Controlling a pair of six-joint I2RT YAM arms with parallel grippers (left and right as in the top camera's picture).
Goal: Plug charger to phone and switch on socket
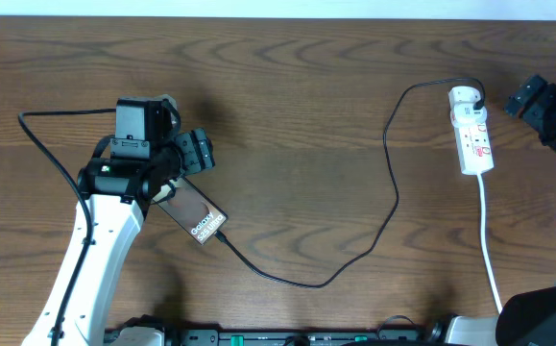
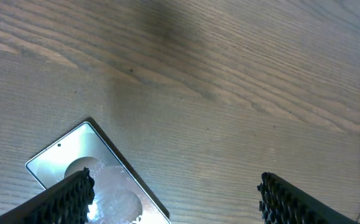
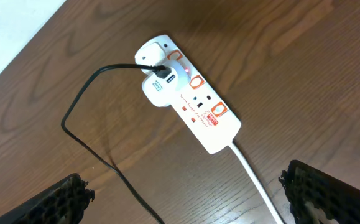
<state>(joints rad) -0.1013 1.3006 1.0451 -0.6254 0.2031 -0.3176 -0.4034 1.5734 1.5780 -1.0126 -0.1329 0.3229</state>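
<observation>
Left claw [image 2: 173,190] wide open, empty, flat dark silvery phone [image 1: 201,219] under one finger; thin black charger cable [image 1: 397,192] looks plugged into it. Right claw [image 3: 186,185] wide, empty, narrow white power strip [image 3: 192,102] just ahead; looks already switched on.

The overhead camera looks straight down from high up, taking in the whole table [image 1: 297,86]. The left wrist camera faces down from close above it, sharing the phone and the black cable with the overhead view; the right wrist camera looks down slantwise from farther off, sharing the socket [image 3: 195,109] and the charger [image 3: 80,118]
</observation>
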